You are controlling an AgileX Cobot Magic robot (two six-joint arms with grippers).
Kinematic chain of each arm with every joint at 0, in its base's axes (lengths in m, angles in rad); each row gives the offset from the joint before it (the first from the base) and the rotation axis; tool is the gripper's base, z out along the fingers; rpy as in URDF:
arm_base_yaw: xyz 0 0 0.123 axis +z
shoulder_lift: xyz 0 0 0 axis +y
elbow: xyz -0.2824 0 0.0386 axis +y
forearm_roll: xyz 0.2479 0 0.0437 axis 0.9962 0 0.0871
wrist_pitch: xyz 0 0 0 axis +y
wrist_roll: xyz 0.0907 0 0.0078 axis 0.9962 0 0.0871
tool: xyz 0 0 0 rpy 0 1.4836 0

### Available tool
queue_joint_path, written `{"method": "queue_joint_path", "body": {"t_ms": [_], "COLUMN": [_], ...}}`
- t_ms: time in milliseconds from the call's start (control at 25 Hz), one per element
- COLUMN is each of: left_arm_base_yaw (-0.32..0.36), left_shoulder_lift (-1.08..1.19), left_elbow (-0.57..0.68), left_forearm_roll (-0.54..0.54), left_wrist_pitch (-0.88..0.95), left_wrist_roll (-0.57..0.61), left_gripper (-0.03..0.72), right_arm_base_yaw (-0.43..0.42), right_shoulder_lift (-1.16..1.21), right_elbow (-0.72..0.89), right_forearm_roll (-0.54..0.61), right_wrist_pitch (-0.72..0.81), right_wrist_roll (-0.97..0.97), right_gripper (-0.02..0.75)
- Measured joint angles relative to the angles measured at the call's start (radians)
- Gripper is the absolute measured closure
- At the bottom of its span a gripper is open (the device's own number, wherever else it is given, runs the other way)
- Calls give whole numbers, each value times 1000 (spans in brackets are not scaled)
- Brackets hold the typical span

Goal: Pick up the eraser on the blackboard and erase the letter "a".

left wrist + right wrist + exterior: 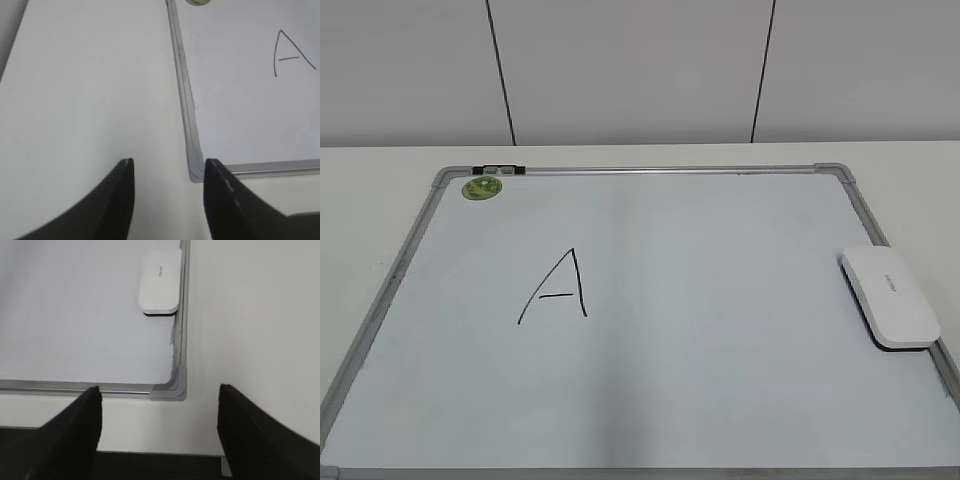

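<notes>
Both pincers hang spread and empty, left pincer and right pincer, over a white counter before a pale panelled wall. On it lies the blackboard (near edge cut off), bearing only a capital "A". No cursive letter shows. At its right edge rests the eraser, white with a dark underside.

The exterior view looks down at a slant over the whole blackboard. Each wrist view hangs above one near corner; the right shares the eraser.
</notes>
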Motion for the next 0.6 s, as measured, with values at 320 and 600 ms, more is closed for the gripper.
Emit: {"method": "queue_joint_path", "body": {"t_ms": [320, 600], "left_arm_base_yaw": [82, 82], "left_shoulder_lift": [-93, -93], "left_elbow": [2, 4], "left_forearm_roll": [0, 0], "left_wrist_pitch": [-2, -4], "left_wrist_roll": [0, 0], "left_gripper": [371, 373], "right_arm_base_yaw": [-227, -255], "right_shoulder_lift": [-92, -99], "right_elbow": [0, 0], "right_forearm_roll": [2, 2], "right_wrist_pitch": [-2, -2], "right_wrist_roll": [0, -2], "right_gripper": [202, 202]}}
